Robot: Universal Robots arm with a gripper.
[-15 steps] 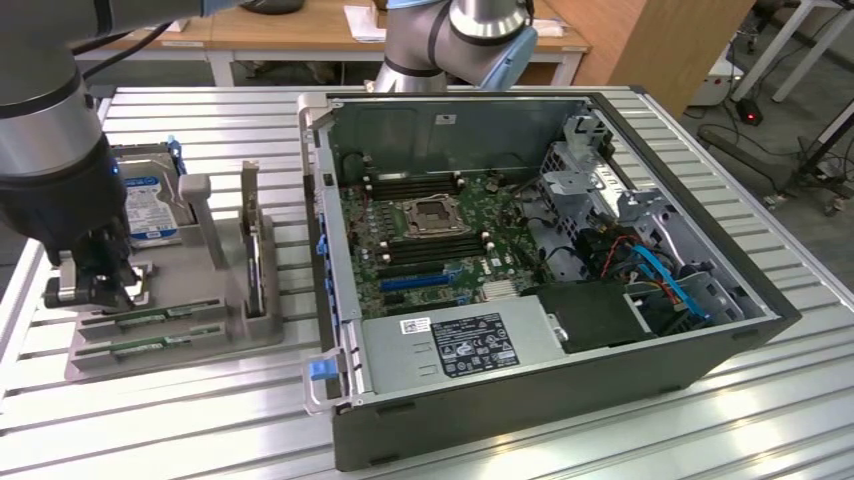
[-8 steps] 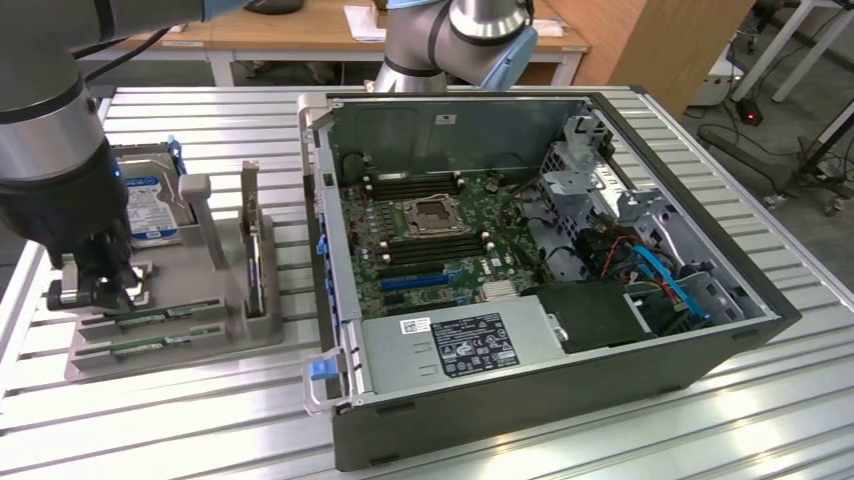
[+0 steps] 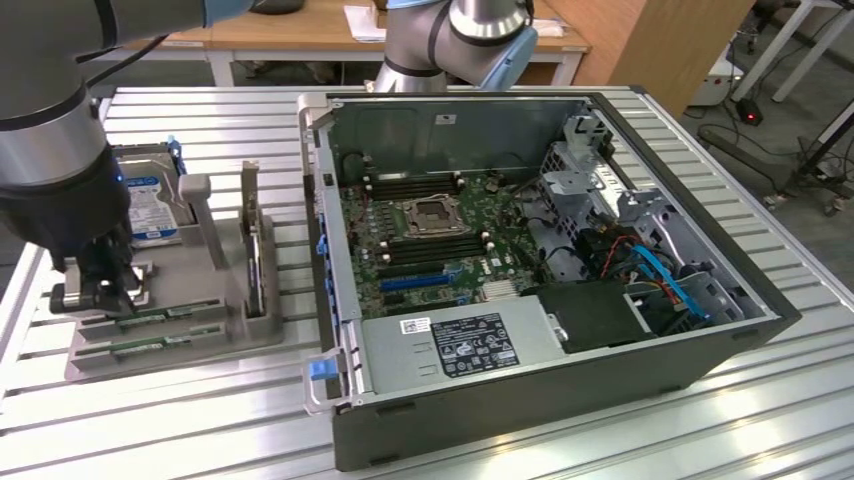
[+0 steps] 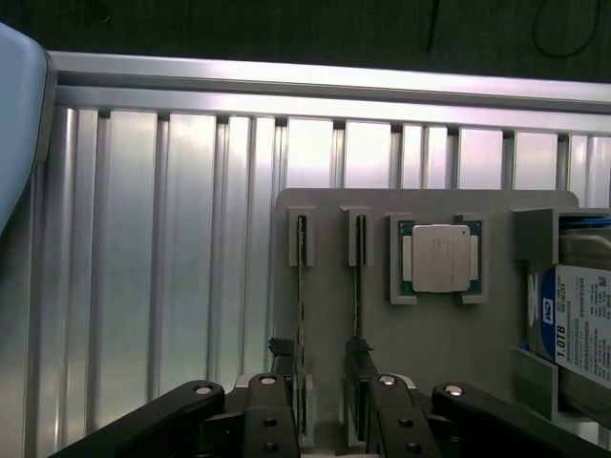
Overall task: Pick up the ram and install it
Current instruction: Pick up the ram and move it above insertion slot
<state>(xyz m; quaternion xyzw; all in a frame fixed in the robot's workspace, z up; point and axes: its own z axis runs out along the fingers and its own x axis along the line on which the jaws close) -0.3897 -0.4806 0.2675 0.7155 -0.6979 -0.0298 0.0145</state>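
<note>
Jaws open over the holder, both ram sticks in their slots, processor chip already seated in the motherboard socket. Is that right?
Not quite. The wrist view shows the processor chip in its pocket on the holder, beside the ram sticks, not in the motherboard socket. The rest stands: jaws open over the holder, both sticks slotted.

Wrist view: the picture's edge cut off the drive point(image 4: 573, 315); the hand point(image 4: 320, 367) hid one end of each ram stick point(image 4: 302, 286). Exterior view: the arm point(image 3: 54, 170) hid part of the drive.

Single arm point(image 3: 51, 180) upright, wrist pointing down; pincer point(image 3: 104, 288) low, jaws part open.
</note>
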